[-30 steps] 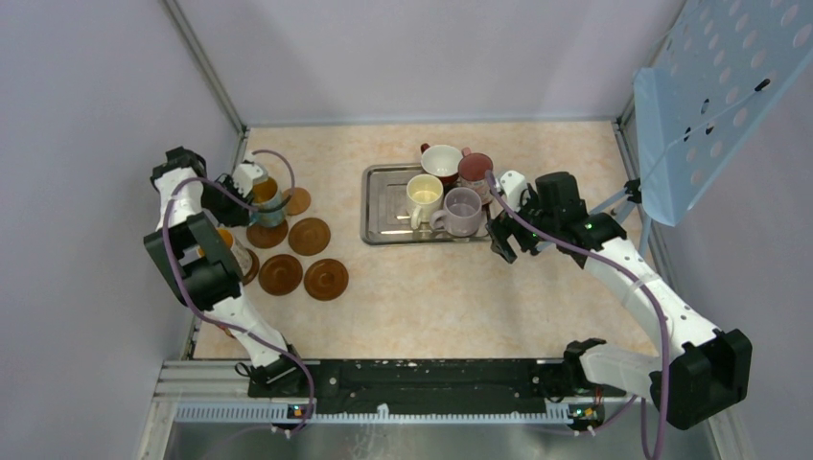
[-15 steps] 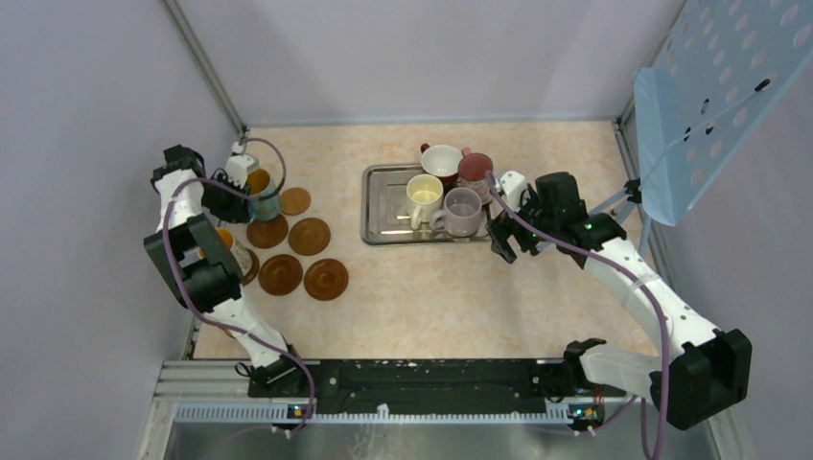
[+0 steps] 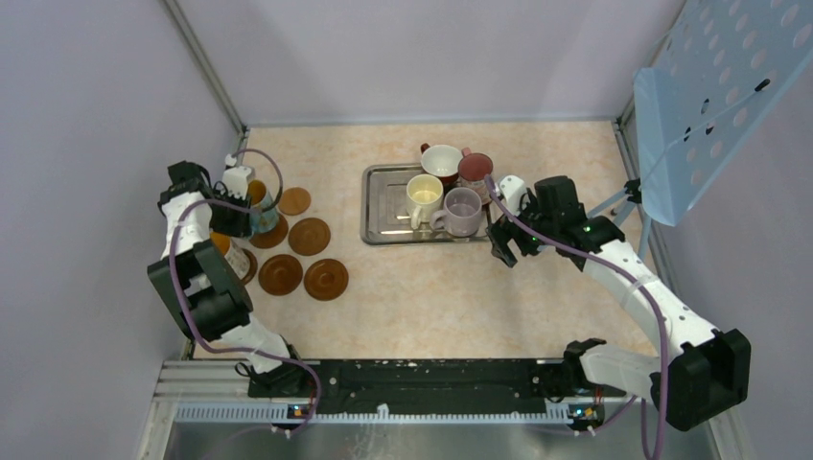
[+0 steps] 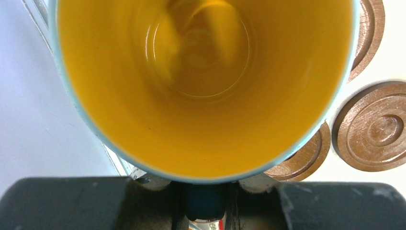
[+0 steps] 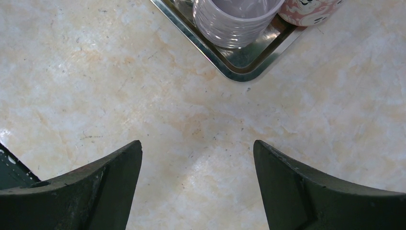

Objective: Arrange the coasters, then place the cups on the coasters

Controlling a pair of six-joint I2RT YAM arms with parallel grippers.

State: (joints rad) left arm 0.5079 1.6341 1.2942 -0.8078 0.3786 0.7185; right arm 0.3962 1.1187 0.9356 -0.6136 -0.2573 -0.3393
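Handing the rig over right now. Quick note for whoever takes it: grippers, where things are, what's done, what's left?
Grippers: left gripper is shut on the blue mug, at the far-left end of the coasters; cannot tell if the mug is set down. The right gripper is open and empty, over the table just off the tray's near-right corner.
Tray: holds the cream mug, lilac mug, red mug and maroon-pink mug.
Done: coasters laid out in a cluster at left; white patterned mug stands there, partly hidden by the left arm.
Left: release the blue mug on a coaster, then bring over the four tray mugs.
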